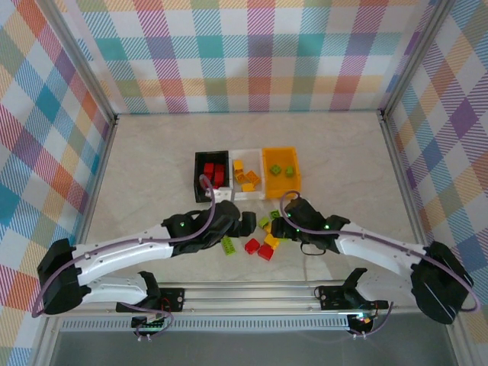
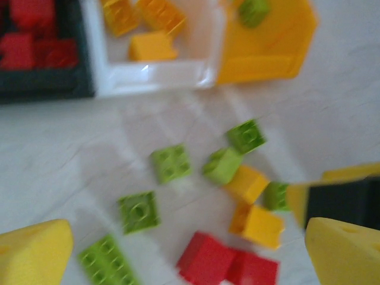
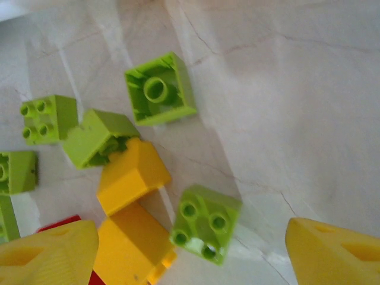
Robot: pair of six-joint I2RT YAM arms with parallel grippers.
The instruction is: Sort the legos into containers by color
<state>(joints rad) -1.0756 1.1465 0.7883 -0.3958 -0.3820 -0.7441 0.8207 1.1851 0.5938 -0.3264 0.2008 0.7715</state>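
The small open-top white plastic bin [image 1: 248, 196], holding yellow-orange pieces, stands between a matching black bin [image 1: 197, 175] of red ones on its left and an orange-yellow bin [image 1: 280, 185] of green ones on its right. Unsorted studded plastic legos [image 1: 263, 238] lie loose just in front of the white bin. The left gripper [image 2: 189, 255] and right gripper [image 3: 190, 255] hover there, fingers spread, holding nothing. A lime green square brick [image 3: 206, 222] lies just ahead of the right gripper. Likely light, rigid and slick, it is best pinched across two flat side walls.
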